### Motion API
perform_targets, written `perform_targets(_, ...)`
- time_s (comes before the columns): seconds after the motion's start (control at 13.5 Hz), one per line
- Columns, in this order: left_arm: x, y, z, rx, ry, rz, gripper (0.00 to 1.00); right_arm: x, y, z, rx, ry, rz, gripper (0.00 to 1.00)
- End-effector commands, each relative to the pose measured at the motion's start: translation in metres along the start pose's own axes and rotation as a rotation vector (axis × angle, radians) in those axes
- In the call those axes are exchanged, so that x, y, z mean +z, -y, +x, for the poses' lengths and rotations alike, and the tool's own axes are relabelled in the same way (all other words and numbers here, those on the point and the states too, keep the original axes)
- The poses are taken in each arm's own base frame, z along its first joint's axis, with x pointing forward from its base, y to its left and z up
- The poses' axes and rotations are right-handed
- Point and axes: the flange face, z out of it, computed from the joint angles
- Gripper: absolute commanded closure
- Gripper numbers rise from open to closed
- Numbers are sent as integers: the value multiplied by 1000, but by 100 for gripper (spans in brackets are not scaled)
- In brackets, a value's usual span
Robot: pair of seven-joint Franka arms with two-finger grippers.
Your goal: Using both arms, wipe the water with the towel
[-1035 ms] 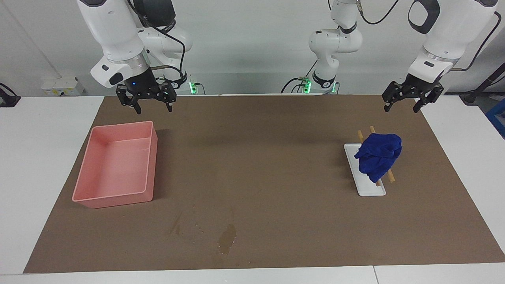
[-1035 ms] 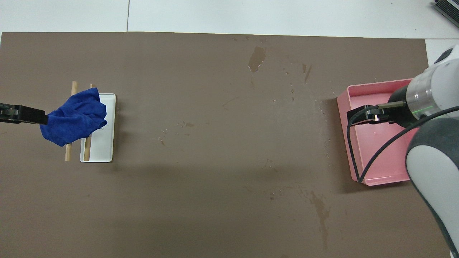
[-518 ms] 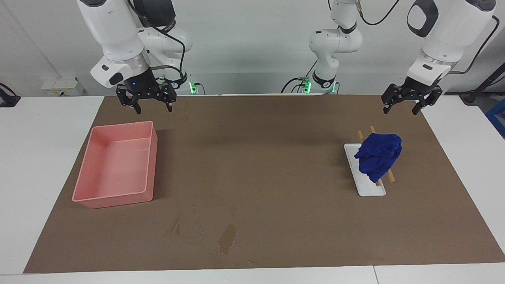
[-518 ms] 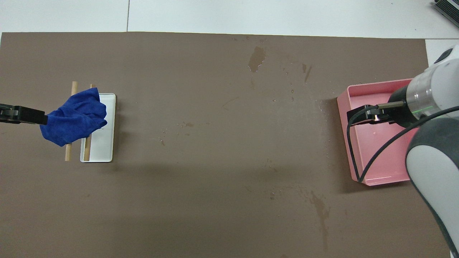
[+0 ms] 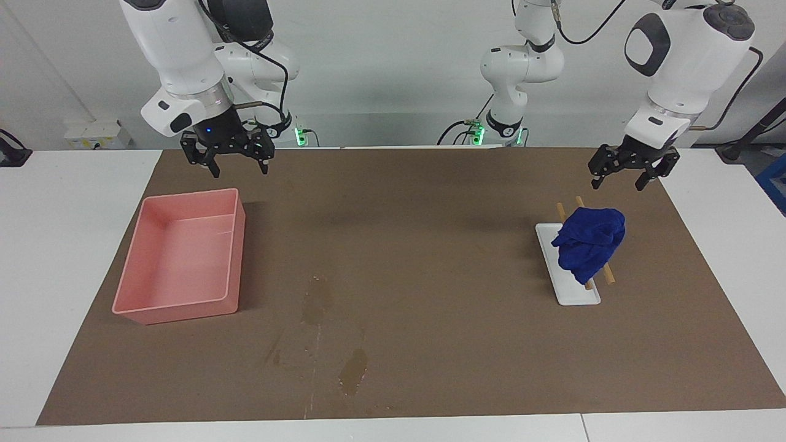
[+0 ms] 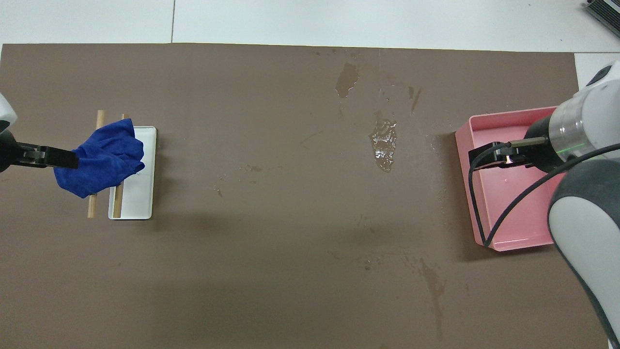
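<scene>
The blue towel [image 5: 589, 243] lies bunched over two wooden sticks [image 5: 608, 276] and part of a small white tray [image 5: 571, 293], toward the left arm's end of the brown mat [image 5: 430, 202]. In the facing view it sits at about six o'clock from the left gripper [image 5: 624, 173], which hangs in the air high above the towel and tray, touching nothing. That claw's fingers are spread wide and hold nothing. The towel's heap lies across both sticks, so a straight descent looks like what the pick-up calls for. The left arm is plainly the nearer one. The water [image 6: 383, 140] lies well apart from the towel, as a glossy puddle with smaller dark blotches farther from the robots, closer to the pink tub [image 5: 178, 258]. The right gripper [image 5: 238, 161] waits over the tub, fingers parted and empty.
</scene>
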Motion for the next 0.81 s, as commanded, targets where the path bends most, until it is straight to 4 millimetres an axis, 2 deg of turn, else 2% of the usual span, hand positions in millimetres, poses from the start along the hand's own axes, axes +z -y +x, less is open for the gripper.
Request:
perform_targets(0.0, 20, 2, -3, 17, -22, -4, 0, -1, -4, -5, -4, -10, 18, 0)
perform_targets(0.37, 61, 31, 13, 13, -31, 8, 0, -1, -4, -5, -4, -10, 18, 0)
perform_targets(0.59, 89, 34, 22, 12, -28, 10, 0, -1, -4, -5, -4, -10, 18, 0)
perform_targets(0.74, 105, 31, 17, 10, -24, 4, 0, -1, -4, -5, -4, -10, 18, 0)
